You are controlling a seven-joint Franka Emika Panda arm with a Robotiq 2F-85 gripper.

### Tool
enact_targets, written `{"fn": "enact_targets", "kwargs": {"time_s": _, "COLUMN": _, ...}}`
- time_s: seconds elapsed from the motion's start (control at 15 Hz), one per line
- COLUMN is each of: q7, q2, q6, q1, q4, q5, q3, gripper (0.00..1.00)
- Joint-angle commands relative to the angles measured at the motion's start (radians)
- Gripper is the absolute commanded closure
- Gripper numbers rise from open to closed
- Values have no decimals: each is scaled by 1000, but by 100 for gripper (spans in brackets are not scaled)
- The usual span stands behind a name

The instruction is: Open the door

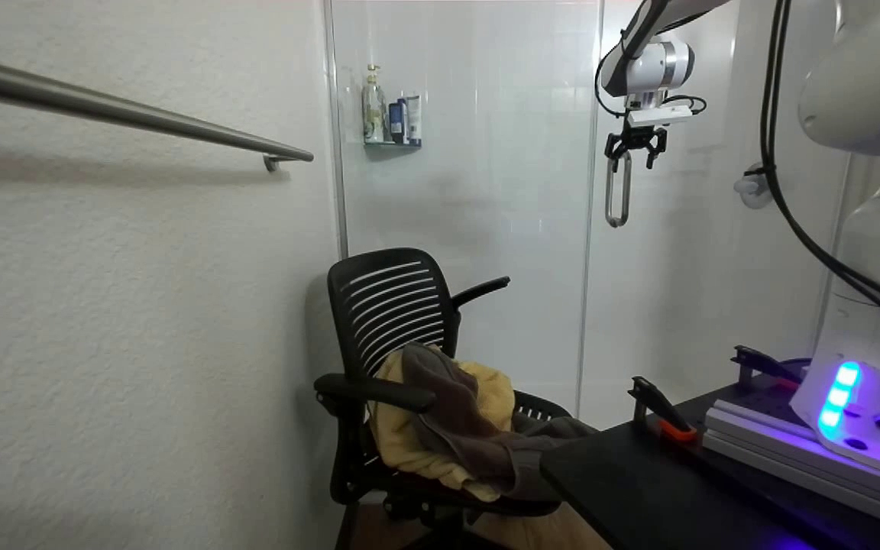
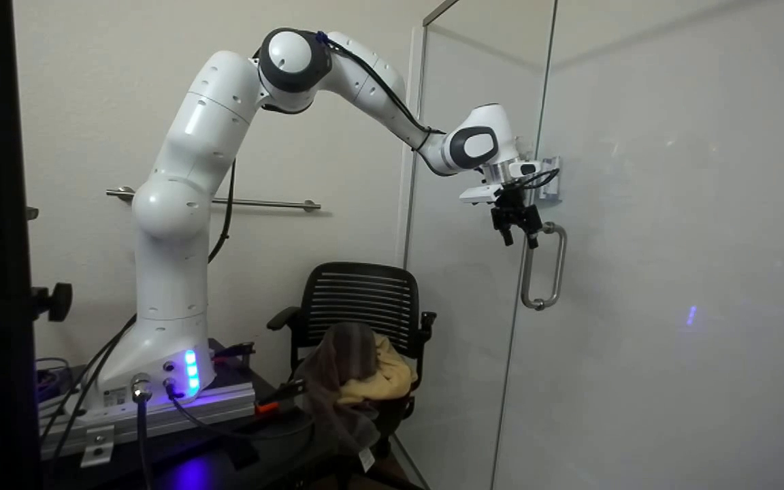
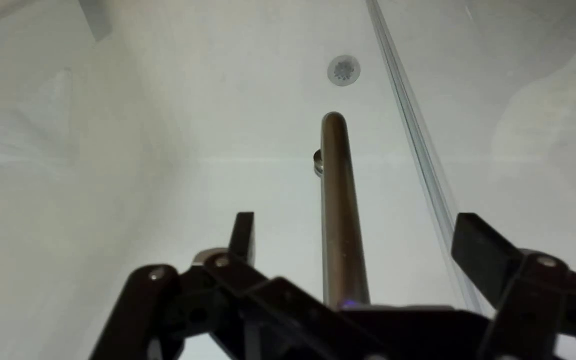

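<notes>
Silver metal formed the upright, looped handle [image 2: 559, 265] of the door [image 2: 678, 258], a tall, glossy white panel by which the right of an exterior view was filled. No gap was made out at the seam [image 2: 504, 401] beside it, so the door was judged to be closed. At the handle's top, the gripper [image 1: 632, 164] was pointed downward, its two black fingers [image 3: 485, 252] spread wide and nothing held between them. In the wrist view, a bar [image 3: 342, 215] of the handle was framed by the fingers, closer to the one on that view's left; whether metal was touched could not be told.

The step in hand was judged to be the gripping of the handle. A slight sideways correction seemed useful first, so that the bar would be centred. A lowering along the bar was then called for, with one finger kept on each side, until a straight length could be squeezed. Smooth metal was expected to slip under a light pinch, so a firm hold was best secured before any pull. After that, the door was best moved slowly along a curve, since the bar could be twisted free by a straight tug. As a possible obstacle, the black chair [image 1: 393, 304], standing before the neighbouring panel [image 1: 501, 206], was to be allowed for.
</notes>
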Motion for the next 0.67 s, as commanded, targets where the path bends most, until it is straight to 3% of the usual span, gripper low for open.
{"fn": "enact_targets", "kwargs": {"time_s": 0.0, "q7": -23, "q2": 68, "q6": 40, "q1": -36, "q4": 40, "q5": 35, "q3": 25, "gripper": 0}}
{"fn": "enact_targets", "kwargs": {"time_s": 0.33, "q7": 9, "q2": 144, "q6": 167, "q1": -33, "q4": 97, "q5": 30, "q3": 26, "gripper": 0}}
{"fn": "enact_targets", "kwargs": {"time_s": 0.53, "q7": 16, "q2": 114, "q6": 133, "q1": -25, "q4": 60, "q5": 11, "q3": 18, "gripper": 0}}
{"fn": "enact_targets", "kwargs": {"time_s": 0.6, "q7": 17, "q2": 112, "q6": 125, "q1": -23, "q4": 58, "q5": 8, "q3": 17, "gripper": 25}}
